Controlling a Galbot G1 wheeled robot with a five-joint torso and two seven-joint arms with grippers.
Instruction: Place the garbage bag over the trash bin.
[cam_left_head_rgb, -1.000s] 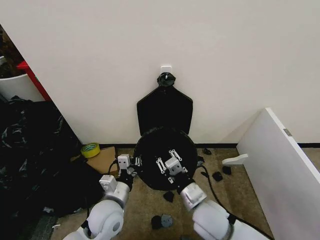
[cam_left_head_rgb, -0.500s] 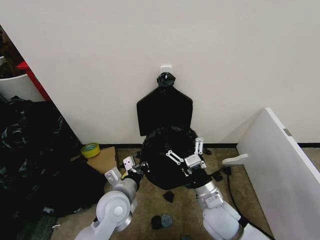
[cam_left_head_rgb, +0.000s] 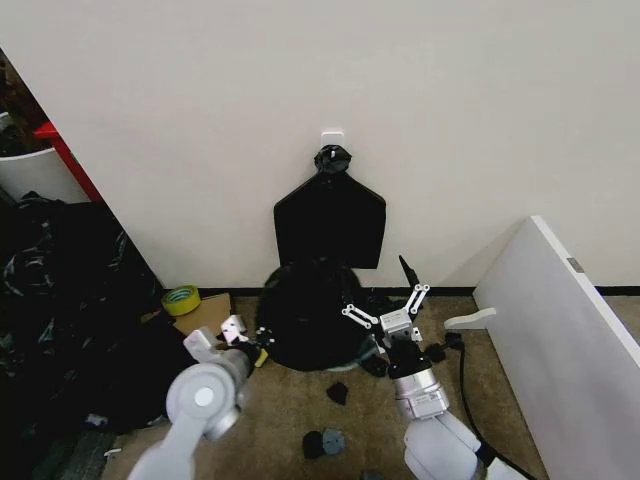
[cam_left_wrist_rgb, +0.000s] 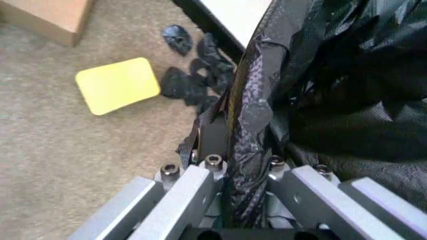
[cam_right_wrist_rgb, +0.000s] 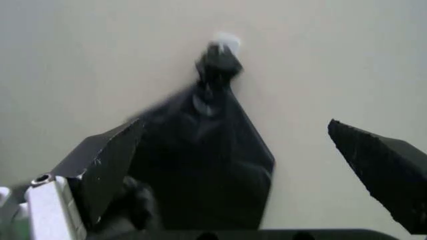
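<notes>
Head view: garbage bag (cam_left_head_rgb: 305, 315) draped over trash bin at wall base. Left gripper (cam_left_head_rgb: 252, 345) at bag's left edge. Right gripper (cam_left_head_rgb: 385, 305) just right of bag, fingers spread wide, empty. Flat knotted bag (cam_left_head_rgb: 330, 215) hangs on wall hook above. Tape roll (cam_left_head_rgb: 180, 298), white board (cam_left_head_rgb: 560, 330) nearby.

Left wrist view: left gripper clamped on bag fold (cam_left_wrist_rgb: 247, 150); yellow pad (cam_left_wrist_rgb: 119, 85) on carpet.

Right wrist view: fingers (cam_right_wrist_rgb: 107, 160) wide apart, facing hung bag.

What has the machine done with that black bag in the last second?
The right gripper pulled out of the garbage bag, swung to its right side and rose, open and empty. The left gripper slid outward, still shut on the bag's edge. The bag now drapes lower and wider. The hanging bag on the wall hook stayed put.
</notes>
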